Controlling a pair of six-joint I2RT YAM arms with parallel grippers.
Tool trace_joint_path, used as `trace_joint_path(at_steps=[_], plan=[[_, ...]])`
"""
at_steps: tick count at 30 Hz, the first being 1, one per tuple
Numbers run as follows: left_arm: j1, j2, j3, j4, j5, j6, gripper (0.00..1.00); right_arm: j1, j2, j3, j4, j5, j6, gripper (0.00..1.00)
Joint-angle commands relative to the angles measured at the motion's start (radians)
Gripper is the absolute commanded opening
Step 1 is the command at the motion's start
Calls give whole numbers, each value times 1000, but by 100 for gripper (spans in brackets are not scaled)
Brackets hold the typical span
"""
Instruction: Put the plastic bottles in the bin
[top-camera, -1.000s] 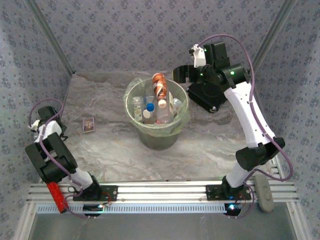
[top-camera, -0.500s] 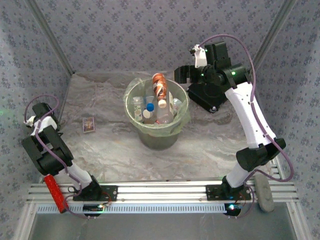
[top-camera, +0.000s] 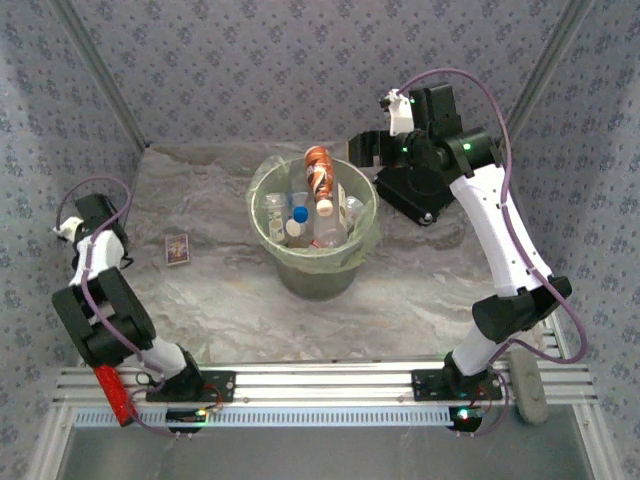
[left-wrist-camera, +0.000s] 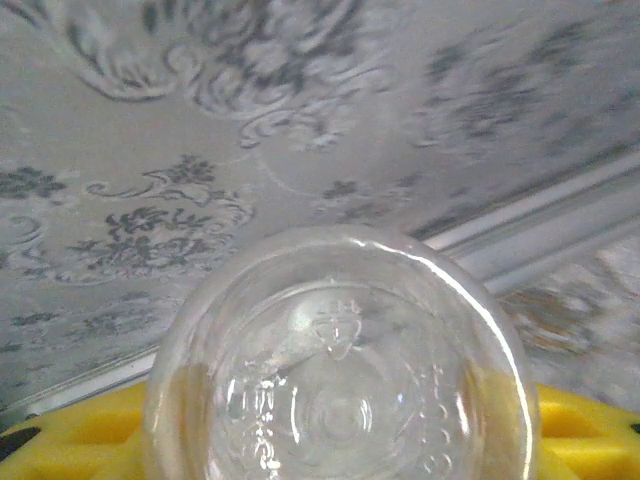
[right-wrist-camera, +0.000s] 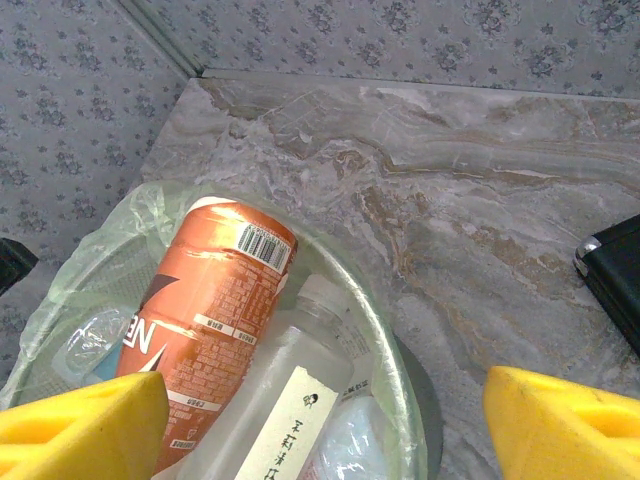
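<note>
The clear base of a plastic bottle (left-wrist-camera: 335, 390) sits between the yellow fingers (left-wrist-camera: 75, 435) of my left gripper (left-wrist-camera: 335, 445), and both pads are closing on its sides. That gripper (top-camera: 92, 212) is at the far left, close to the wall. The pale-green bin (top-camera: 315, 272) stands mid-table and holds several bottles, with an orange-labelled bottle (top-camera: 320, 178) sticking up highest. My right gripper (top-camera: 365, 148) hovers open over the bin's far right rim (right-wrist-camera: 385, 330). Below it lie the orange-labelled bottle (right-wrist-camera: 205, 320) and a clear bottle with a white label (right-wrist-camera: 285, 400).
A flat black box (top-camera: 410, 195) lies right of the bin, under the right arm. A small card-like packet (top-camera: 177, 249) rests on the marble to the bin's left. A red cylinder (top-camera: 113, 392) lies at the near left rail, a grey object (top-camera: 528, 380) at the near right. Patterned walls enclose three sides.
My left gripper is closing from wide open onto the bottle, and the left arm has shifted slightly at the far left. The right arm has stayed still.
</note>
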Motion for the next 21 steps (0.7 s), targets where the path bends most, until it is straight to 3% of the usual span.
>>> trace_joint_path(at_steps=[1, 7, 11, 15, 21], plan=[[-71, -124, 15, -94, 1, 3, 60, -2, -19, 6, 3, 4, 7, 84], [-289, -317, 132, -293, 75, 24, 57, -5, -31, 3, 21, 6, 12, 83], [-420, -417, 260, -412, 183, 28, 55, -7, -47, -21, 43, 14, 19, 84], [-501, -484, 399, -459, 372, 32, 53, -10, -65, -48, 64, 28, 28, 84], [-591, -509, 562, -410, 748, -1, 50, -10, -108, -113, 99, 43, 50, 84]])
